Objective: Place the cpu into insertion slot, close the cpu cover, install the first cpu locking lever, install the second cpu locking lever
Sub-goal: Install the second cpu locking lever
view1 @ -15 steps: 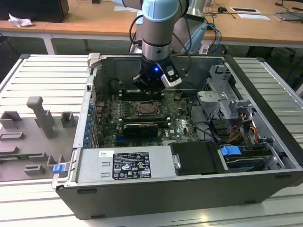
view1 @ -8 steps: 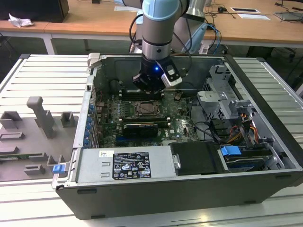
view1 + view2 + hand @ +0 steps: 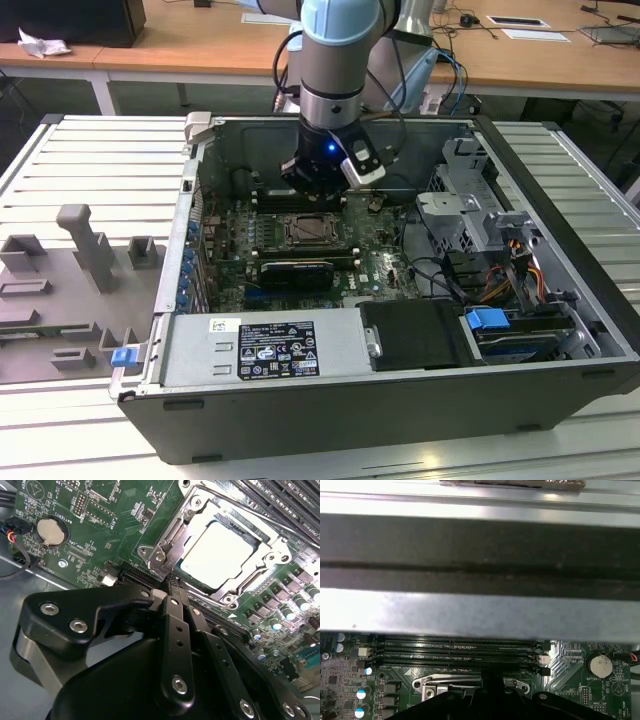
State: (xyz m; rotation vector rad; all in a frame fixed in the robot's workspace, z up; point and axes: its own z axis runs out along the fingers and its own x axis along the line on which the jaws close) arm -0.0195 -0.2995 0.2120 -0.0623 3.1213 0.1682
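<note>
The cpu (image 3: 225,550) lies flat in the insertion slot (image 3: 305,232), its pale metal top showing through the window of the cpu cover (image 3: 182,527). The silver frame of the cover lies down around the chip. A thin metal locking lever (image 3: 260,515) runs along the socket's side towards the memory slots. My gripper (image 3: 172,591) hangs just above the green board at one corner of the socket, black fingers drawn together with nothing between them. In the exterior view the gripper (image 3: 318,190) sits inside the open computer case, just behind the socket.
Long memory slots (image 3: 460,650) lie between the socket and the case wall (image 3: 480,615). A coin battery (image 3: 50,530) sits on the board nearby. A black graphics card (image 3: 295,272), the power supply (image 3: 270,345), a drive cage (image 3: 470,210) and cables crowd the case.
</note>
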